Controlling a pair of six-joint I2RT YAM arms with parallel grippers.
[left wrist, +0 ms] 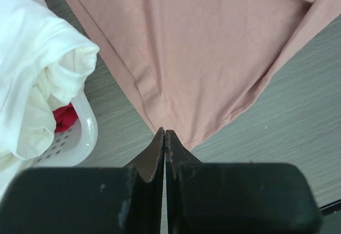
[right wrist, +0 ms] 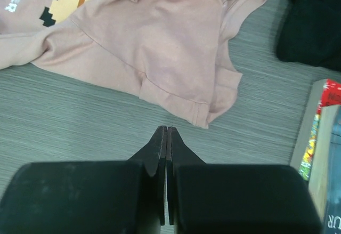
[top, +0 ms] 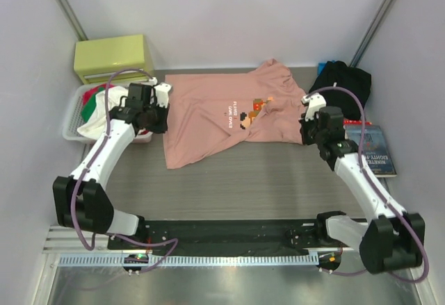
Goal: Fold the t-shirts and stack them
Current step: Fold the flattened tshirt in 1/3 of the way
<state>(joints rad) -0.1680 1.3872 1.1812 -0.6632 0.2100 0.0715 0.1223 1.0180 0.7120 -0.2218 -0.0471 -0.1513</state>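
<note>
**Clerk:** Item one, the salmon-pink t-shirt. Where is it entered?

**Checker:** It is entered as laid out on the table, mid-scene, with the pixel print turned upward. The bottom hem is placed to the left. The far right part is noted as rumpled.

**Clerk:** Item two?

**Checker:** The black t-shirt is listed as bunched at the far right, apart from the pink one.

**Clerk:** How is the left gripper recorded?

**Checker:** It is recorded at the left edge of the pink shirt. Its jaws are pressed together on nothing, well above the table, and the corner of the cloth is seen lying flat beyond the tips.

**Clerk:** And the right gripper?

**Checker:** It is recorded at the right side of the same shirt. Its jaws are pressed together with nothing caught between them. The nearest fold of pink cloth is seen just beyond the tips, and a strip of bare table is left between.

**Clerk:** Sundries?

**Checker:** A white basket is listed at the left, with white cloth and something red heaped in it. A yellow-green box is noted behind it at the far left. A book is noted at the right, nearer than the black shirt.
</note>
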